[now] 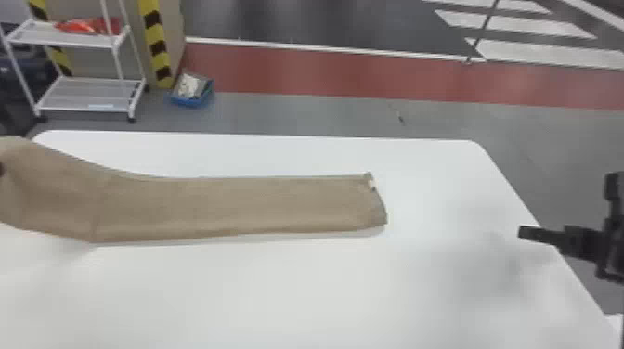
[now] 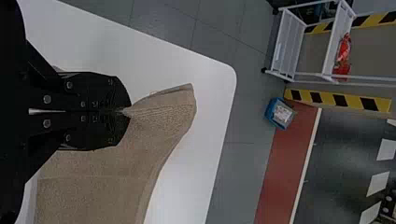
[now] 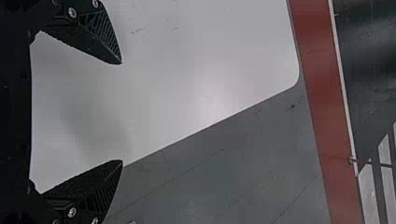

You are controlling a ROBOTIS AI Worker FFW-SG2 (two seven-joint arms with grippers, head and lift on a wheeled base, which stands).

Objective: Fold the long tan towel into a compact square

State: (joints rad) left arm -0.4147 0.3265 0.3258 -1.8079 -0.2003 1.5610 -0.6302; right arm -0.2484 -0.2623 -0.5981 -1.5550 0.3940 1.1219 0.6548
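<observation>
Left end effector (image 1: 1, 169), raised, pinches the towel (image 1: 241, 204).

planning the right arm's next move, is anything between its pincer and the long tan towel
Nothing visible stands in the way: between the open, black, two-fingered right pincer and the nearer end of the long tan fabric towel, the head view shows just bare white, round-cornered table.
</observation>
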